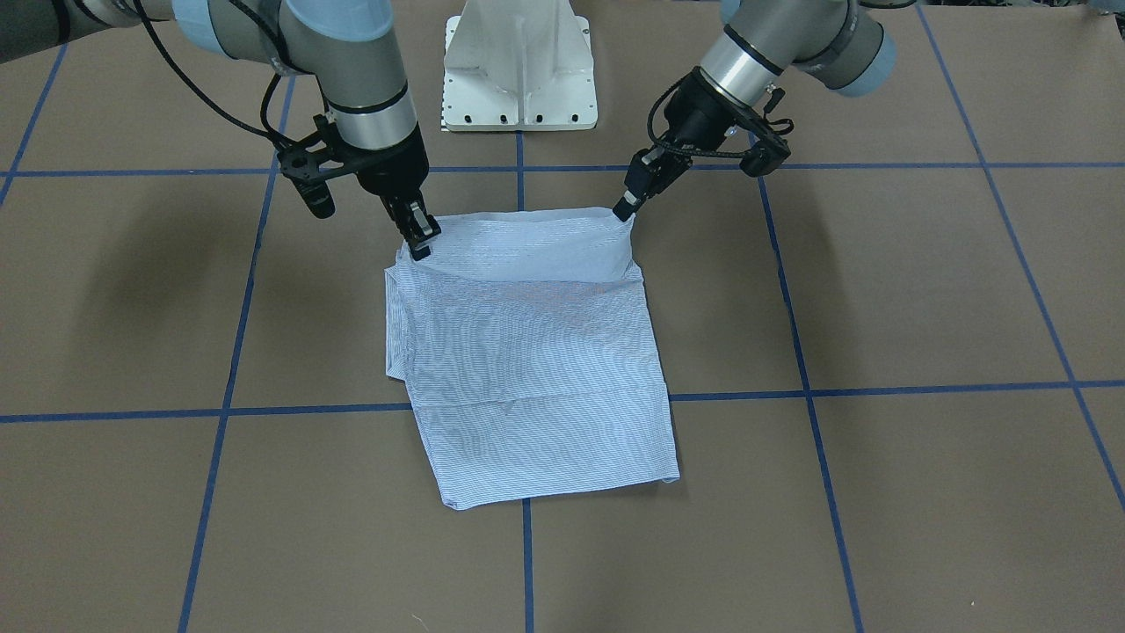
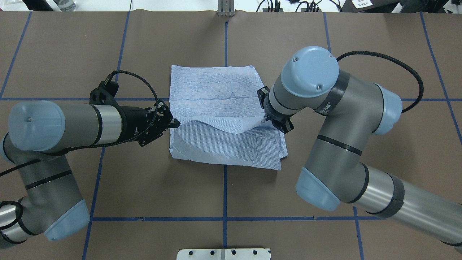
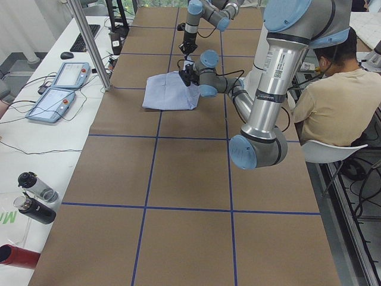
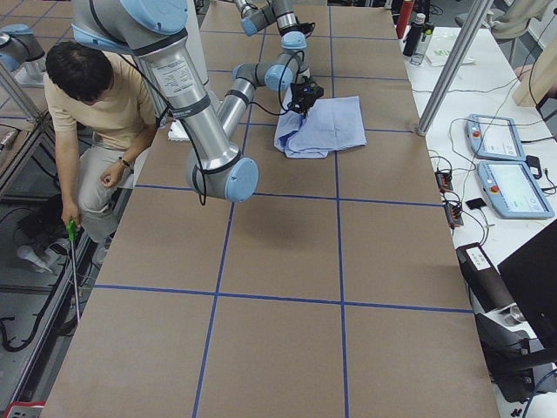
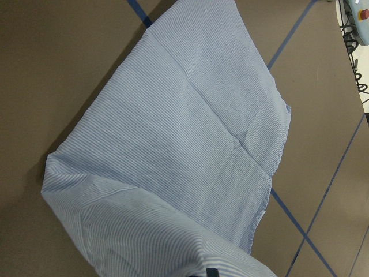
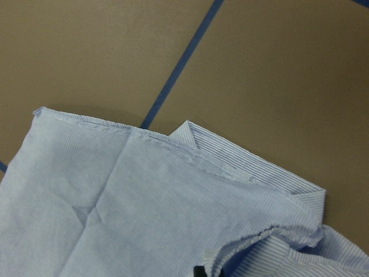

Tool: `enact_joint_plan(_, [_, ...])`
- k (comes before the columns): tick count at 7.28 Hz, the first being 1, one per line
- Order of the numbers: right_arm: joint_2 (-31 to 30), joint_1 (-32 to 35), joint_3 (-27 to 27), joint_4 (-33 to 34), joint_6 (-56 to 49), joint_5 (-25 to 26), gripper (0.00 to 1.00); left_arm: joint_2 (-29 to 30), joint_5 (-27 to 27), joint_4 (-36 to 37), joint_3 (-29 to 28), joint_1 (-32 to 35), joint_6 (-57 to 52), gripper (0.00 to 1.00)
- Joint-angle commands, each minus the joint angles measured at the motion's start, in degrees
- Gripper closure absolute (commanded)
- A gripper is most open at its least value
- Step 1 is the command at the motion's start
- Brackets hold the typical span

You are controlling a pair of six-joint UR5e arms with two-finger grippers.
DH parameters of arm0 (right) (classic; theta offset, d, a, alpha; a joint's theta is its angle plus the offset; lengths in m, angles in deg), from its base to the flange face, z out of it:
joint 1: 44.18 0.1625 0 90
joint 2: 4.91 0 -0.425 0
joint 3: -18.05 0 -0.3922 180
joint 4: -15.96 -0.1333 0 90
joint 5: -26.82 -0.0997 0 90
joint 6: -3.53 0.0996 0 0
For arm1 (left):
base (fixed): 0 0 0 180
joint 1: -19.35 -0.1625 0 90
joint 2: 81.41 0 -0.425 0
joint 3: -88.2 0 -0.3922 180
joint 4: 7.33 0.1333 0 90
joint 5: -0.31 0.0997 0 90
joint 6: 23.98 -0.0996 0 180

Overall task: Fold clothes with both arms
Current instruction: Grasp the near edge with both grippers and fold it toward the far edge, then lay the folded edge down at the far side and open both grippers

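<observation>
While both arms hold one edge of the garment off the surface, the brown paper-covered table with blue tape lines spreads outward from the white pedestal base. The silver-grey tubular left arm and the silver-grey tubular right arm reach out from either side of that base. The light-blue, finely striped cotton shirt, folded to a rough rectangle, lies straight out from the base, long axis pointing away from it. The black two-finger left gripper pinches one corner of the raised edge; the black two-finger right gripper clamps the other. Much of the flat cloth lies beyond the jaws, farther from the base, so the fold probably needs that edge carried away from it by both arms together; neither is nearer. The front-facing view shows both pinches plainly; overhead, the right wrist covers its own. Overhead shows the base-facing side of the raised cloth, with its stitched seams.
</observation>
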Motion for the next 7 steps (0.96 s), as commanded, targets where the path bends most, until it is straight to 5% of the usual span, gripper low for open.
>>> enact_joint_plan(1, [6.0, 3.6, -9.4, -0.3, -3.1, -2.6, 1.00, 4.5, 0.2, -0.1, -6.8, 3.3, -3.3, 1.00])
enact_joint_plan(3, [12.8, 7.3, -18.6, -0.9, -5.9, -5.6, 1.00, 7.9, 0.1, -0.3, -12.3, 8.1, -7.7, 1.00])
enact_joint_plan(5, [15.0, 9.2, -28.9, -13.1, -5.7, -6.0, 1.00, 11.5, 0.1, -0.6, -18.4, 11.6, -12.6, 1.00])
enact_joint_plan(7, [16.1, 9.4, -32.5, -13.2, -7.5, -6.0, 1.00, 15.2, 0.2, -1.1, -23.6, 11.7, -13.2, 1.00])
